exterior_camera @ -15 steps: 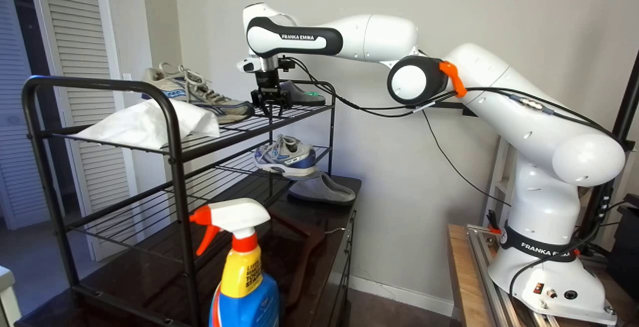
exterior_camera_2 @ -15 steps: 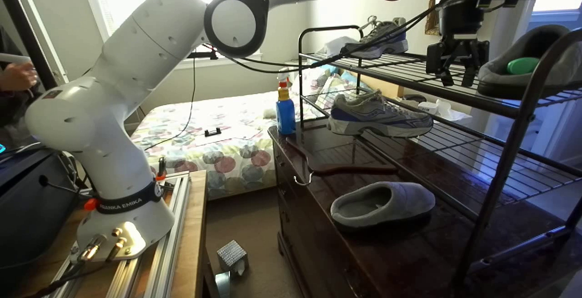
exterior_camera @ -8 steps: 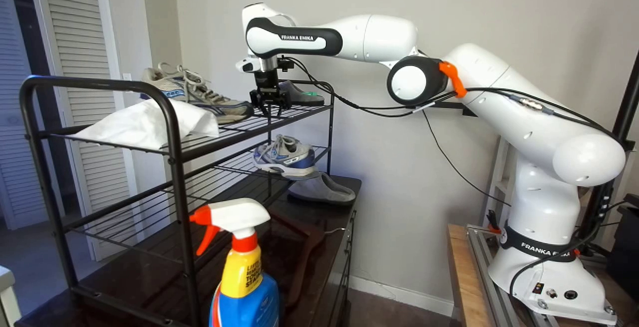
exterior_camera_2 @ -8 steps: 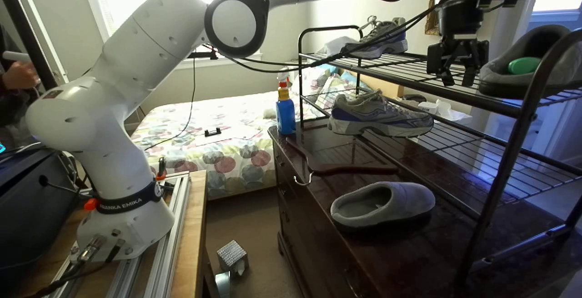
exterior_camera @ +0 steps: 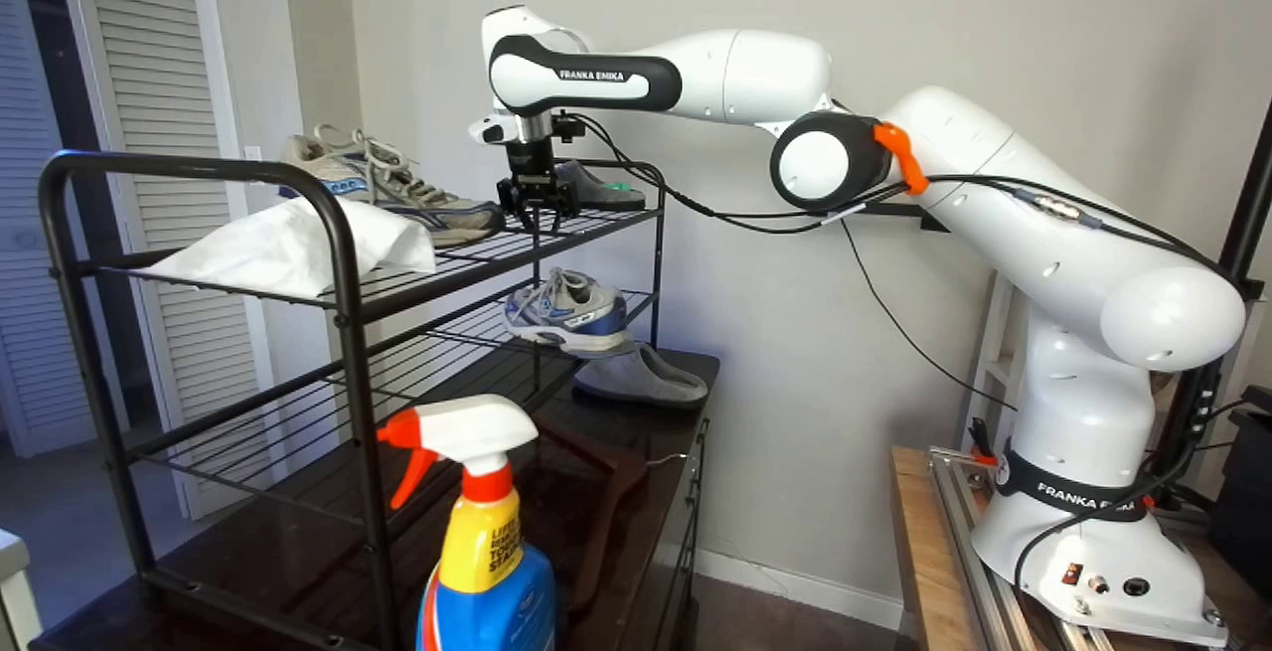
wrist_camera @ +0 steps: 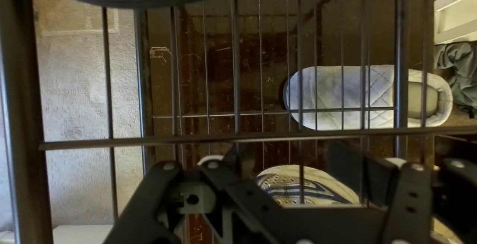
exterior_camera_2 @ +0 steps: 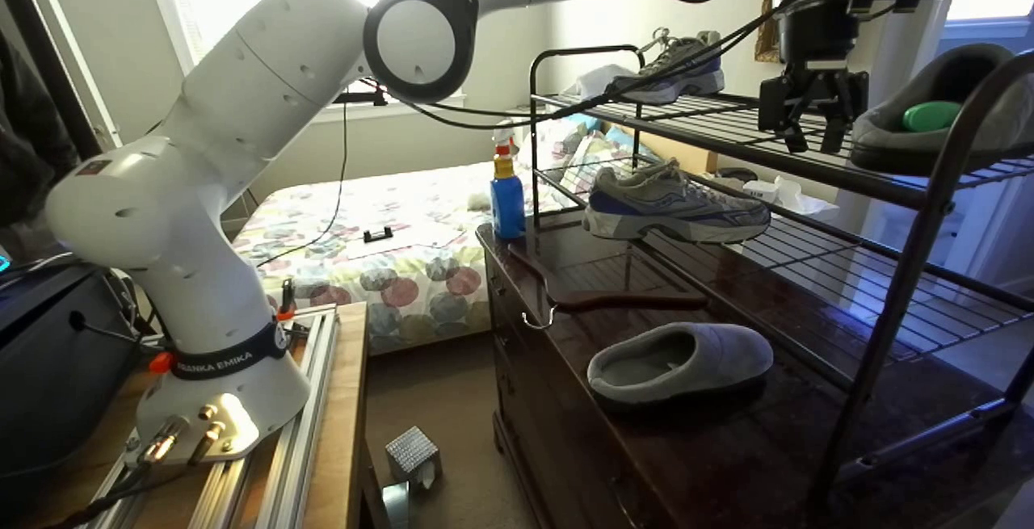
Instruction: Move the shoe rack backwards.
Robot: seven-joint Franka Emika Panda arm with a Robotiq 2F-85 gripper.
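One black tubular, wire-shelved shoe rack

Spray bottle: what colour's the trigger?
Orange-red. The trigger shows best in an exterior view, where the bottle stands in the foreground.

The arm is bent high at the elbow. In an exterior view the base stands at four o'clock and the column rises toward twelve; from the shoulder the upper arm slants toward ten to the elbow, and the forearm runs on toward nine, nearly level. Beyond it the wrist points down, and the gripper hangs toward six. In both exterior views the fingers point to six, jaws parted partway, a gap between them. In the wrist view the gripper fills the low edge around five and six o'clock; one finger's tip lies at six, the other's at four, apart.
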